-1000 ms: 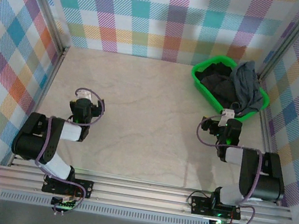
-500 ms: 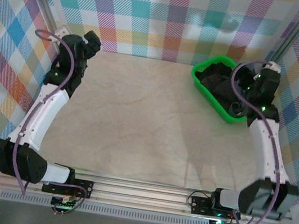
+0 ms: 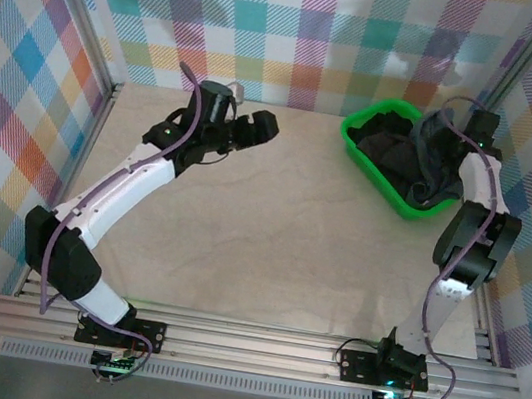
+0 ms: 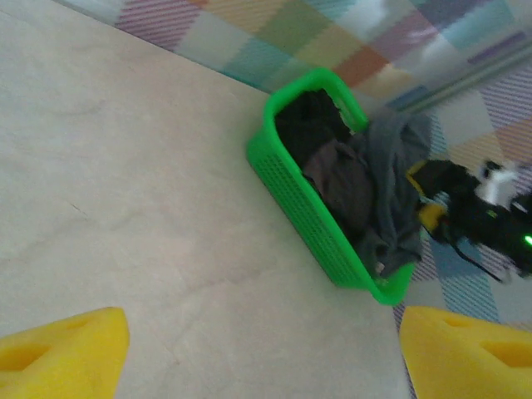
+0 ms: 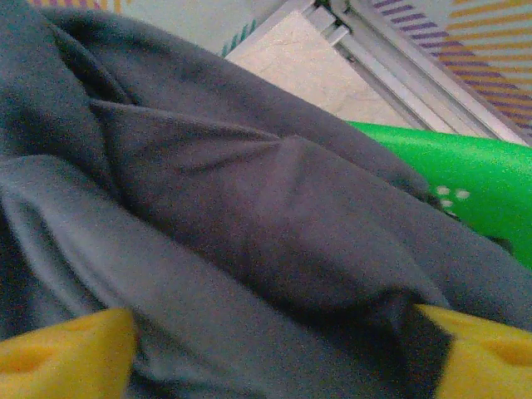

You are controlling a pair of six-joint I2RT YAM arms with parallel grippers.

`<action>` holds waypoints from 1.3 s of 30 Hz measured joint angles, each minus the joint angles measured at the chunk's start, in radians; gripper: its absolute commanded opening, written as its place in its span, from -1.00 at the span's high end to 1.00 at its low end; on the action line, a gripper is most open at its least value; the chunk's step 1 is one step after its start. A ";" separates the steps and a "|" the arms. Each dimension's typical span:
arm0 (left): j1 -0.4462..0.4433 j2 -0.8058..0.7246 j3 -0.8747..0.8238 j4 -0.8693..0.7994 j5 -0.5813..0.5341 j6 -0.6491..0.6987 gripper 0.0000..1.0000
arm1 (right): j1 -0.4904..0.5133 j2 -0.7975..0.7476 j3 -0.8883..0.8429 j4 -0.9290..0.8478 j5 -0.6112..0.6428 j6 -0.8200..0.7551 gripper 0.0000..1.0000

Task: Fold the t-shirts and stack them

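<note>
From above, the left arm (image 3: pixel 116 186) is stretching diagonally from its base across the table (image 3: pixel 268 251) toward the far wall, wrist turned rightward, with the left jaws hanging over bare table well apart from the green basket (image 3: pixel 350 132). The right arm (image 3: pixel 473 237) is rising along the right side, elbow bent, its wrist reaching over the basket's far right corner. There the blue-grey tee (image 3: pixel 435 166) is draping over the basket's right part, and the dark tees (image 3: pixel 386 148) are lying heaped in the left part.

In the left wrist view, the left jaws are standing spread wide, their yellow pads (image 4: pixel 62 349) framing nothing but table; ahead, the dark tees (image 4: pixel 328 158) are crumpling inside the basket (image 4: pixel 303 208) while the blue-grey tee (image 4: pixel 399 179) is spilling over its rim.

In the right wrist view, the right jaws are spread too, pads (image 5: pixel 58 349) apart, with the rumpled, creased blue-grey tee (image 5: pixel 249 216) lying between them, unpinched, beside the basket's rim (image 5: pixel 465 174)
</note>
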State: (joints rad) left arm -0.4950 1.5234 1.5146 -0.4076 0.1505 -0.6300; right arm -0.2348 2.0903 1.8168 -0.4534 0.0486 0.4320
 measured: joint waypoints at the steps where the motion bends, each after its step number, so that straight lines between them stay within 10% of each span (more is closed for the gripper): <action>1: -0.005 -0.014 -0.003 -0.007 0.004 -0.002 -0.63 | 0.000 0.027 0.022 -0.006 -0.012 0.004 0.27; 5: -0.007 -0.076 -0.013 -0.037 0.005 -0.003 -0.57 | 0.000 0.063 0.015 0.021 -0.058 0.023 1.00; 15: -0.009 -0.133 -0.078 -0.065 -0.011 -0.006 -0.48 | 0.051 -0.317 -0.328 0.228 -0.004 0.072 1.00; 23: -0.013 -0.124 -0.101 -0.089 -0.061 -0.011 -0.44 | 0.153 -0.618 -0.198 0.282 0.006 0.051 1.00; 39: -0.014 -0.228 -0.018 -0.415 -0.583 -0.031 -0.59 | 0.876 -0.645 -0.132 0.303 -0.009 -0.143 1.00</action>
State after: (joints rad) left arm -0.5091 1.2953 1.4967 -0.8223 -0.4328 -0.6605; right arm 0.6415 1.4452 1.6844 -0.1501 0.0399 0.2886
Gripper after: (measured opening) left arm 0.789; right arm 0.057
